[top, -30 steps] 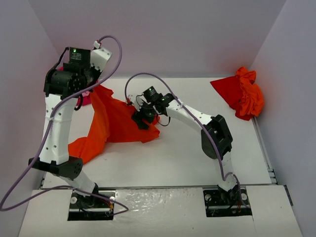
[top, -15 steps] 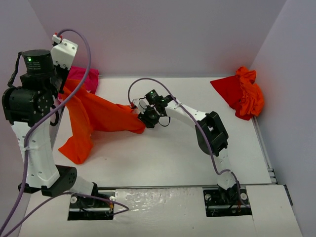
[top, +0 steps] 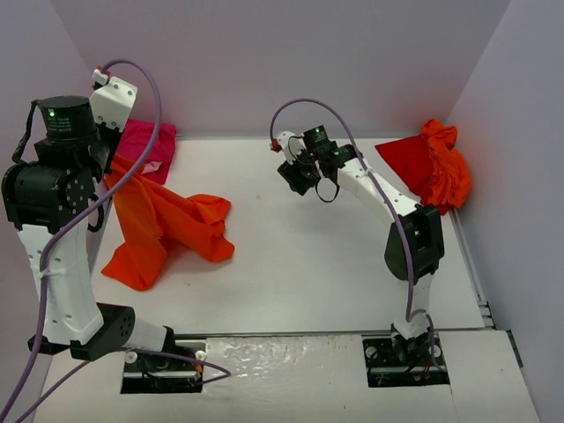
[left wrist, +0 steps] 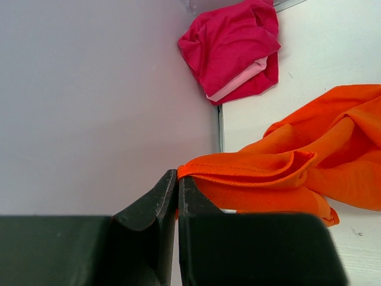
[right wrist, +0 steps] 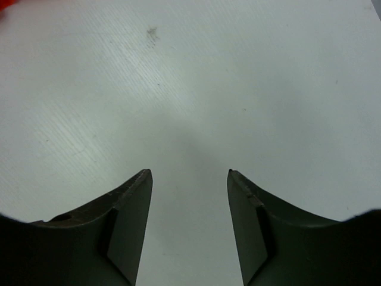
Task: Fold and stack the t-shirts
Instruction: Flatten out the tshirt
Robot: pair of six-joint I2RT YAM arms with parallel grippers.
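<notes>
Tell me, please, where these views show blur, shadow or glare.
Top external: sharp and evenly lit, with glare on the glossy strip at the near edge. Left wrist: orange t-shirt crisp, left gripper fingers dark and soft. Right wrist: right gripper blurred at the frame edge, faint shadow on the table.

Overhead, the left arm (top: 55,189) hides the left gripper (left wrist: 178,174) and parts of the orange t-shirt (top: 167,225) and magenta t-shirt (top: 148,145).

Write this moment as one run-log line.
left end effector: shut on orange t-shirt | right end effector: open, empty, over table | magenta t-shirt: back-left corner | red t-shirt: back-right
</notes>
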